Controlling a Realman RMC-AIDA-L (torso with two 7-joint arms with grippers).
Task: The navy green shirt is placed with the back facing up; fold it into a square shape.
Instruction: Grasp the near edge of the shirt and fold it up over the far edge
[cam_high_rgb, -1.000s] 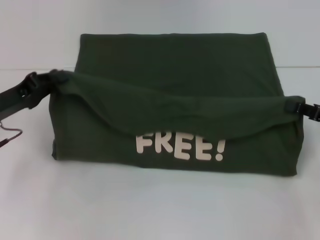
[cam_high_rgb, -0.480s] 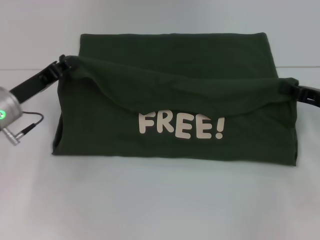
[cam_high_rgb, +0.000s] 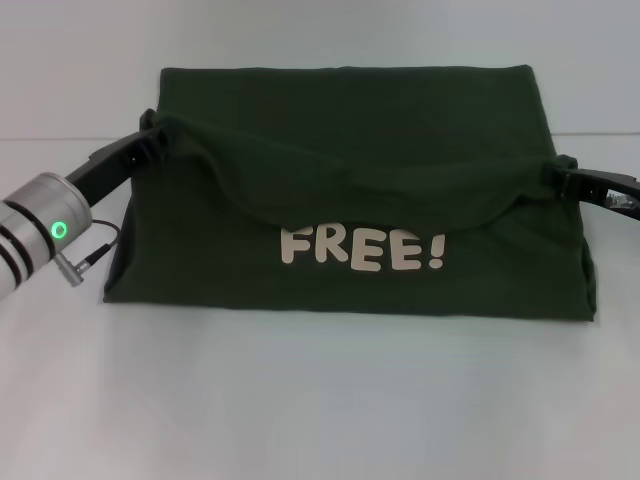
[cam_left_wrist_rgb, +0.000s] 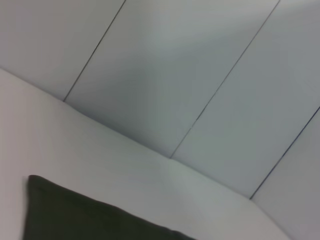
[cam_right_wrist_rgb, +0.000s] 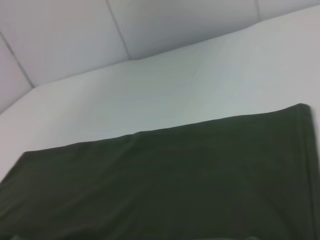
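Two grippers, the left gripper and the right gripper, each pinch shut on an end of a raised fold of the navy green shirt, which lies on the white table with its white "FREE!" print showing below the sagging fold.

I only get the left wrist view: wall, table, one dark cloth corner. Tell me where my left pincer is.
Observer: In the head view, the left pincer grips the navy green shirt by its lifted edge, at the left side.
Operator: Give me the right one.
Observer: The right pincer grips the same edge at the right side; the fabric sags between them.
Operator: Report what's under the fold.
Observer: White lettering, FREE!, shows below the sagging edge, on the layer lying on the table.
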